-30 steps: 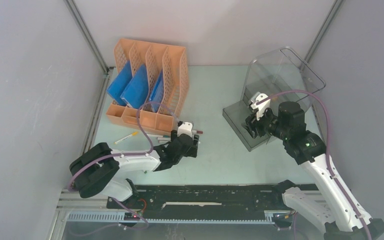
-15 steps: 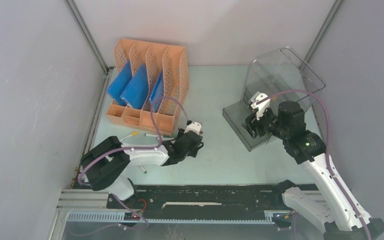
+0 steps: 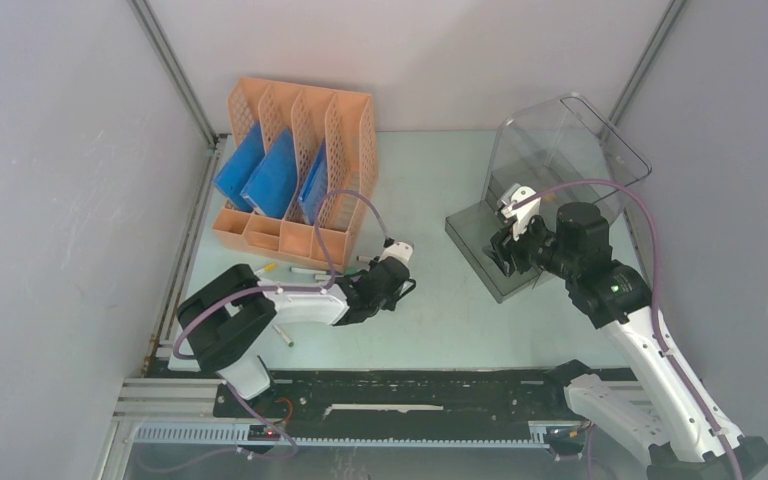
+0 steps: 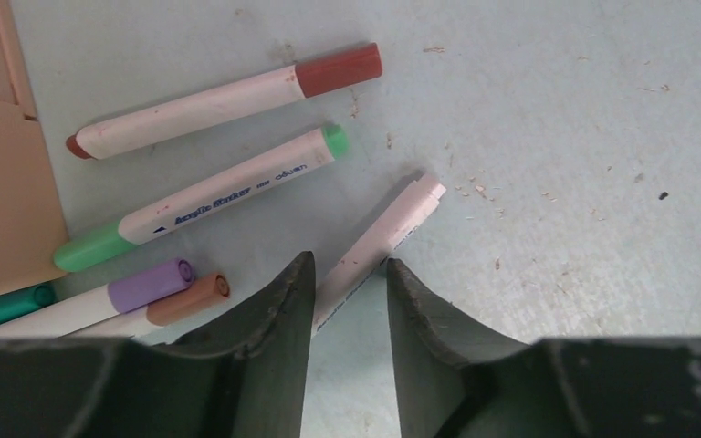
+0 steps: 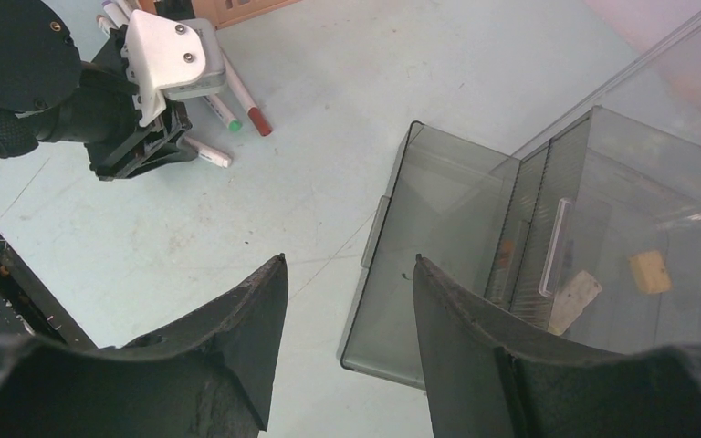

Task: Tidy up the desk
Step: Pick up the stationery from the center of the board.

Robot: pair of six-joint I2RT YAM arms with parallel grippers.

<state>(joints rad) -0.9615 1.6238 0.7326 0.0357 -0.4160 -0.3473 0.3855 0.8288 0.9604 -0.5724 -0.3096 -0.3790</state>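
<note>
Spreading across the middle of the top view, the desk (image 3: pixel 430 190) is showing as a smooth, matte, pale mint-green slab, flecked with crumbs up close. The left gripper (image 4: pixel 349 266) is straddling a slim white cylindrical marker (image 4: pixel 392 224), jaws narrowed around it; whether they are pressing it I cannot tell. The right gripper (image 5: pixel 348 263) is hanging with jaws moderately apart, holding nothing, above a smoky translucent plastic drawer (image 5: pixel 447 182). A perforated orange file rack (image 3: pixel 300 130) is standing at upper left.
</note>
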